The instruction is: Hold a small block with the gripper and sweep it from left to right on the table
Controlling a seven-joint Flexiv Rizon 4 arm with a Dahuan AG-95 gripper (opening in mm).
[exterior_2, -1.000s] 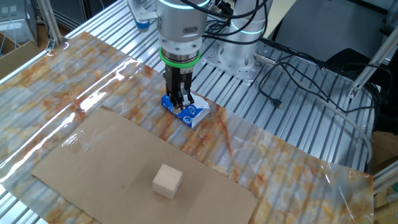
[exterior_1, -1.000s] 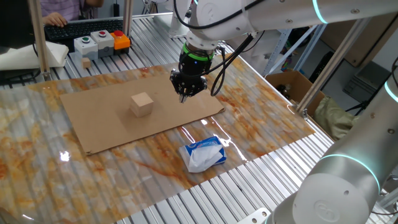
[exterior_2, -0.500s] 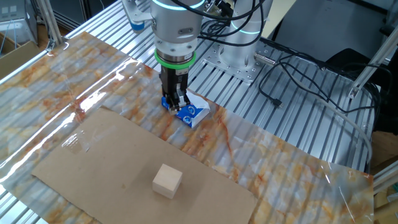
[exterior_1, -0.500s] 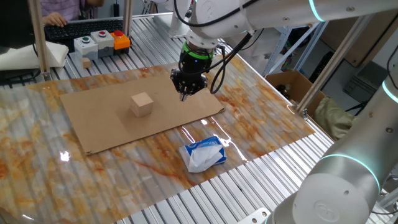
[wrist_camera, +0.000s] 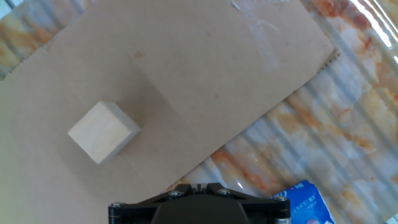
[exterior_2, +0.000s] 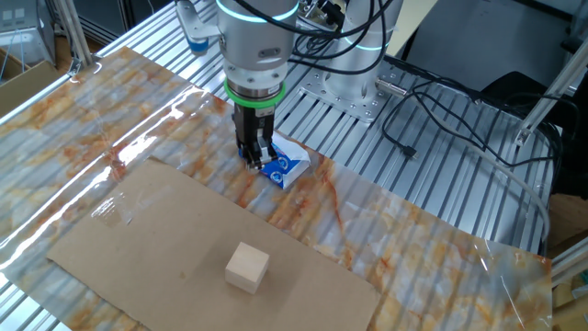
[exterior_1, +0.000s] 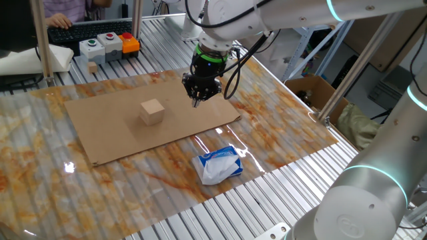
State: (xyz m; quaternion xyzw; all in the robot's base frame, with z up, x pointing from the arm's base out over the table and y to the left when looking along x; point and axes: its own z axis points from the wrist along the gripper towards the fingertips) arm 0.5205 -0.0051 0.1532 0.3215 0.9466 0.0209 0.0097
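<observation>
The small block (exterior_1: 152,111), a plain light-tan wooden cube, sits on the brown cardboard sheet (exterior_1: 107,130) on the marbled table (exterior_1: 280,133). It also shows in the other fixed view (exterior_2: 247,268) and at the left of the hand view (wrist_camera: 104,131). The gripper (exterior_1: 197,101), black with a green ring, hangs above the cardboard's right part, apart from the block. In the other fixed view the gripper (exterior_2: 252,160) shows its fingers close together and holding nothing. The hand view shows only the gripper's black body at the bottom edge.
A white-and-blue soft packet (exterior_1: 218,165) lies on the table near the front, also seen behind the gripper (exterior_2: 287,164). A button box (exterior_1: 109,44) and a tiny tan block (exterior_1: 92,67) stand at the back left. An open cardboard box (exterior_1: 310,90) sits off the right side.
The gripper has drifted a little to the left in the other fixed view, staying above the cardboard. The block and packet have not moved.
</observation>
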